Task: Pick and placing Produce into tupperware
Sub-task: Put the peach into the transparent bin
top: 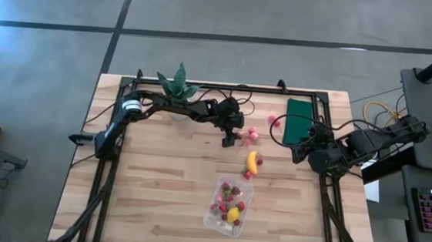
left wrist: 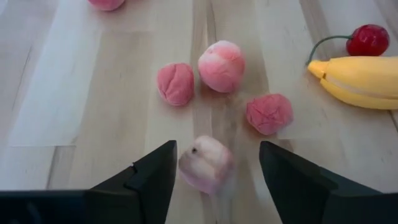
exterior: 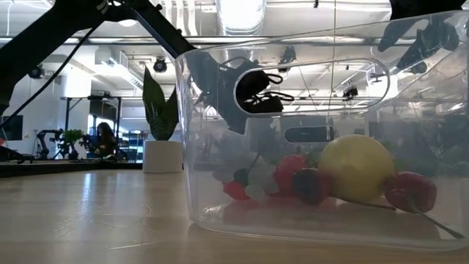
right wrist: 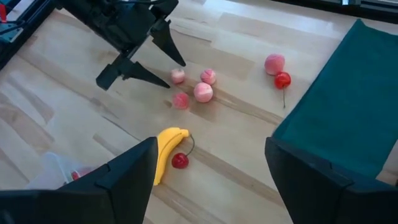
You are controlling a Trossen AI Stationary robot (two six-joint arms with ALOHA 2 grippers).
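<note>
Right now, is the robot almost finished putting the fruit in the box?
Not yet. The tupperware already holds a lemon and several berries. The left gripper is open around a pale pink piece on the table. The banana, cherries and other pink pieces are still out. The right gripper waits open by the green mat.

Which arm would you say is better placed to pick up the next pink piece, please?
Left. The left gripper is open with a pink piece between its fingers, while the right gripper waits apart near the green mat.
</note>
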